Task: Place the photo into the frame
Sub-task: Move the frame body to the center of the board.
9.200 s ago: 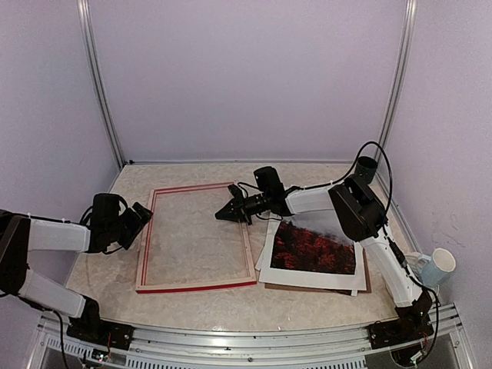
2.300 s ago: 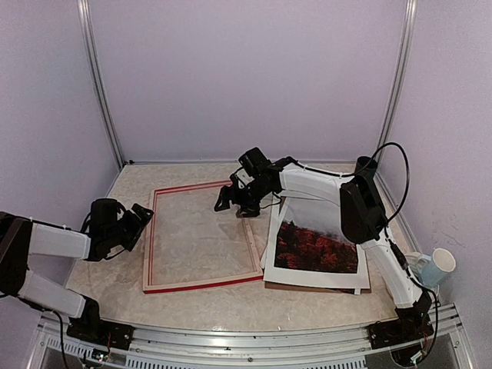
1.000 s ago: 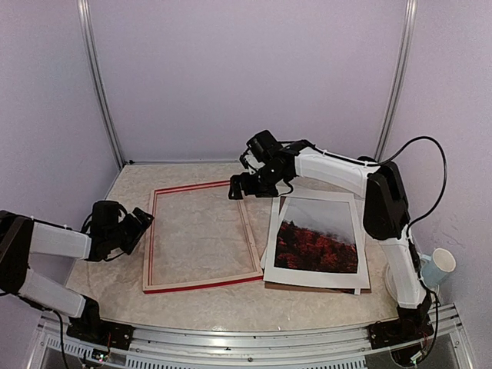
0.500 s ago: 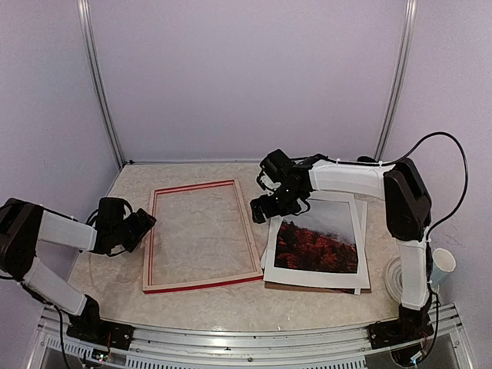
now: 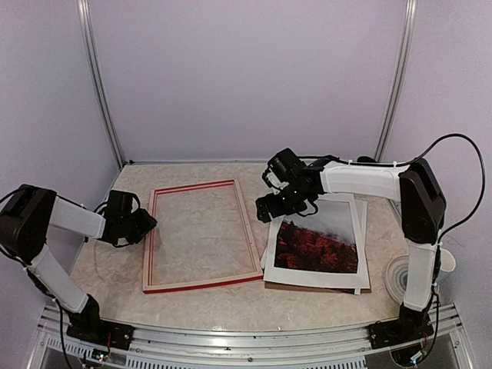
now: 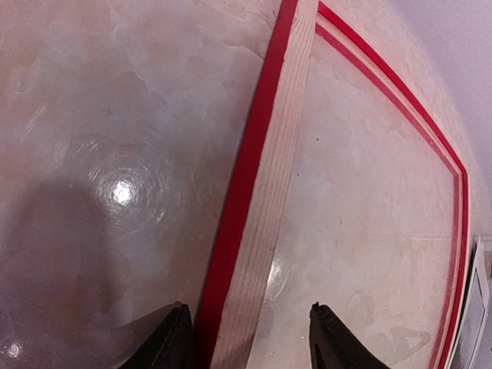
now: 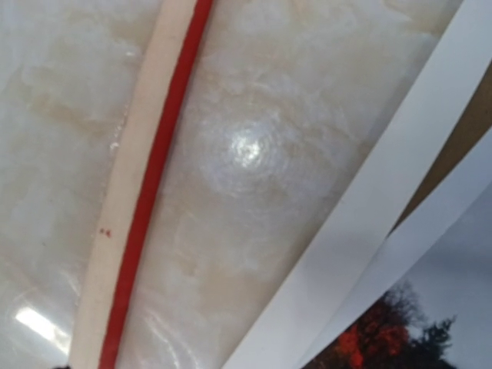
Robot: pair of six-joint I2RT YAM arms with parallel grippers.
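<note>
At the left rail of the frame (image 6: 270, 192): the left gripper (image 6: 250, 344) sits low over the table. Its fingers (image 6: 173, 338) are spread, one on either side of the rail. The outer finger is just beside the red edge and the inner one stands apart from the pale wood, so it is not clamped on the rail.

The right gripper (image 5: 269, 209) hangs over bare tabletop between the frame's right rail and the far-left corner of the photo (image 5: 319, 244). Its wrist view shows no fingertips clearly, but the jaws are wide open.

The photo lies flat and face up to the right of the frame and wholly outside it. It rests on a plain white sheet (image 7: 361, 207), which rests on a brown board (image 7: 473, 115).

Step in hand, as I judge it: approach for the pick-up, with the left arm placed to steady the frame. The next move calls for a fingertip worked under the photo's border alone, leaving the sheet beneath. The photo then goes over the rail and is laid square inside the opening.

The table (image 5: 192, 304) is a glossy beige marble pattern with lamp glare. The walls are pale lilac, with aluminium uprights (image 5: 98, 84) in the back corners.
</note>
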